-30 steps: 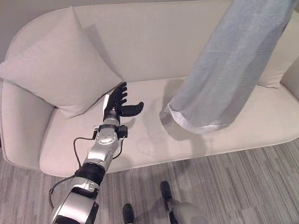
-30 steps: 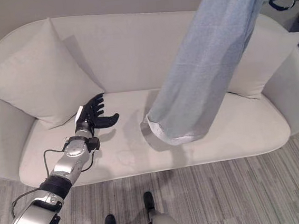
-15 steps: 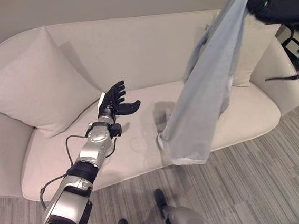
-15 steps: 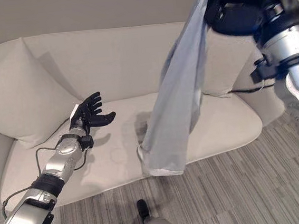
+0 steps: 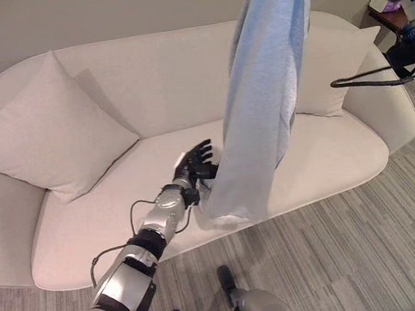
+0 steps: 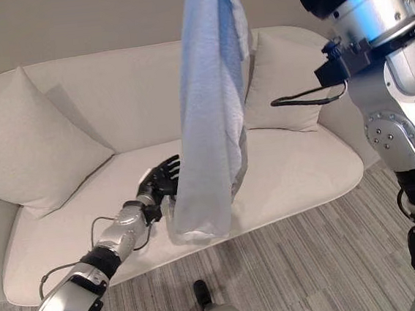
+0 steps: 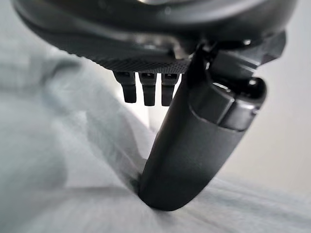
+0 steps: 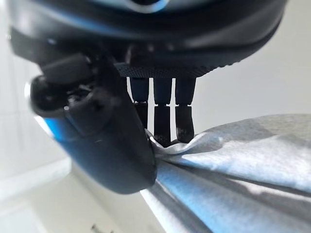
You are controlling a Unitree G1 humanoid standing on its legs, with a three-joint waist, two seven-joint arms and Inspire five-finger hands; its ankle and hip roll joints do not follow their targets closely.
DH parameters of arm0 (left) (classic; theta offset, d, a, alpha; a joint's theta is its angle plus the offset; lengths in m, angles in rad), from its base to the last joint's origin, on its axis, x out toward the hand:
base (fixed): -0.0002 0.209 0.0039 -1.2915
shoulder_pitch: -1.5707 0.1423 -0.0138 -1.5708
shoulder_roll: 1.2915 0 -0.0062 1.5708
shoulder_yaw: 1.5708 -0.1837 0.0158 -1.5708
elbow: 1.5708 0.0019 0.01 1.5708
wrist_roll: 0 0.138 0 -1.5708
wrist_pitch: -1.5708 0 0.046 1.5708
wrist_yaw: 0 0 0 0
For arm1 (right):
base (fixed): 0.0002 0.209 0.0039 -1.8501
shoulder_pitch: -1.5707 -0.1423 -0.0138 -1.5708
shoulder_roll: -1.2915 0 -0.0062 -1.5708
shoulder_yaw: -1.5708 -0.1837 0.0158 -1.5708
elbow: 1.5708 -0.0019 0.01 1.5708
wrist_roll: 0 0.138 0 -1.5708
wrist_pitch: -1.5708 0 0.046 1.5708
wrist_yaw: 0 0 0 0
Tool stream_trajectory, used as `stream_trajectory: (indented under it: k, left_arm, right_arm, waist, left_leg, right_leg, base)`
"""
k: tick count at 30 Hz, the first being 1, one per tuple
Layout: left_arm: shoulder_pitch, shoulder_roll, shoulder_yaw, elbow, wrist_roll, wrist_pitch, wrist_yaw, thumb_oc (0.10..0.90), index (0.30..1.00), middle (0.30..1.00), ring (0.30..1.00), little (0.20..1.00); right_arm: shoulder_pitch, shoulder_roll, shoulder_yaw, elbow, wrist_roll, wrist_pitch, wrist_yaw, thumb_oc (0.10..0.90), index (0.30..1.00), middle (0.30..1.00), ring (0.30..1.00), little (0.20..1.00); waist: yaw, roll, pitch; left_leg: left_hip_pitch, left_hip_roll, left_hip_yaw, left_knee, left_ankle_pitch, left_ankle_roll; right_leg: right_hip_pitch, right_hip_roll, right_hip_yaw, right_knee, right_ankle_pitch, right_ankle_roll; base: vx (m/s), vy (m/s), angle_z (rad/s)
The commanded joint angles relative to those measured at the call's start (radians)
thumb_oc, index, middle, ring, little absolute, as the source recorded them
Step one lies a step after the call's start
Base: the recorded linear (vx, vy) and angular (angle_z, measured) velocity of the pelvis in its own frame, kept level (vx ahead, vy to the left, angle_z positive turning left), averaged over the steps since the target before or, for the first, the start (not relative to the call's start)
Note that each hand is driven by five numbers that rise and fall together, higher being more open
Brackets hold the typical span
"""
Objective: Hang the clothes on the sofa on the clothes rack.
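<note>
1. At the far left of the sofa (image 5: 75, 234) a pale cushion (image 5: 45, 145) leans in the corner, apart from the work.
2. Near the middle of the seat, the left hand (image 5: 196, 165) reaches forward with relaxed, spread fingers. In its wrist view the thumb (image 7: 194, 150) presses into grey-blue cloth, but nothing is curled around it, so I judge it is still moving in to grasp the hanging cloth.
3. Just beside that hand hangs the garment (image 5: 261, 106), a light blue piece of clothing. It is lifted clear of the seat, and its lower hem (image 5: 228, 214) hangs near the sofa's front edge. It hangs long and narrow because it is held from one point at the top.
4. Above, to the right, the right hand (image 8: 121, 131) is clenched on the top of the garment: fingers and thumb pinch a fold of the cloth. This high hold keeps the cloth off the sofa for carrying.
5. At the right end of the sofa a second cushion (image 5: 335, 70) stands against the back.
6. A clothes rack is not visible, so I judge the hanging step is not yet done.
</note>
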Motion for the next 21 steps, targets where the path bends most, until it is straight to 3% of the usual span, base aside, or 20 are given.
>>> stream_trajectory:
  k: [1,12,13,14,21]
  left_arm:
    - [-0.075,-0.004,-0.054,-0.027,-0.067,-0.054,-0.066,0.800,0.900,0.900,0.900,0.900]
    - [-0.136,-0.031,0.006,-0.146,-0.256,-0.099,-0.034,0.800,0.900,0.900,0.900,0.900]
    - [-0.141,-0.024,0.015,-0.165,-0.269,-0.113,-0.030,0.547,0.521,0.521,0.521,0.521]
    - [-0.142,-0.023,0.020,-0.178,-0.282,-0.118,-0.028,0.400,0.300,0.300,0.300,0.300]
    - [-0.138,-0.011,0.027,-0.225,-0.283,-0.138,-0.008,0.400,0.300,0.300,0.300,0.300]
  right_arm:
    - [-0.083,-0.014,-0.054,0.035,0.031,-0.119,-0.049,0.400,0.300,0.300,0.300,0.300]
    - [0.031,0.041,-0.054,-0.024,0.029,-0.099,-0.025,0.400,0.300,0.300,0.300,0.300]
    - [0.049,0.041,-0.058,-0.030,0.031,-0.095,-0.016,0.400,0.300,0.300,0.300,0.300]
    - [0.061,0.043,-0.062,-0.033,0.032,-0.095,-0.014,0.400,0.300,0.300,0.300,0.300]
    - [0.095,0.046,-0.075,-0.076,-0.001,-0.094,-0.022,0.400,0.300,0.300,0.300,0.300]
  waist:
    - [0.037,-0.025,-0.139]
    - [0.028,-0.029,-0.125]
    - [0.027,-0.027,-0.123]
    - [0.027,-0.025,-0.121]
    - [0.023,-0.017,-0.113]
  left_leg:
    - [0.013,-0.013,-0.012,0.007,-0.066,-0.017]
    - [0.013,-0.019,-0.014,0.007,-0.071,-0.015]
    - [0.014,-0.020,-0.014,0.007,-0.072,-0.014]
    - [0.015,-0.021,-0.014,0.007,-0.073,-0.014]
    - [0.020,-0.026,-0.016,0.007,-0.079,-0.010]
  right_leg:
    - [0.017,-0.069,-0.085,0.005,-0.112,0.066]
    - [0.016,-0.068,-0.073,0.005,-0.104,0.067]
    - [0.017,-0.068,-0.072,0.005,-0.103,0.068]
    - [0.017,-0.068,-0.072,0.005,-0.103,0.068]
    - [0.023,-0.071,-0.068,0.005,-0.099,0.069]
  base:
    - [0.00,0.000,0.00]
    - [0.00,0.000,0.00]
    - [0.00,0.000,0.00]
    - [0.00,0.000,0.00]
    - [0.00,0.000,0.00]
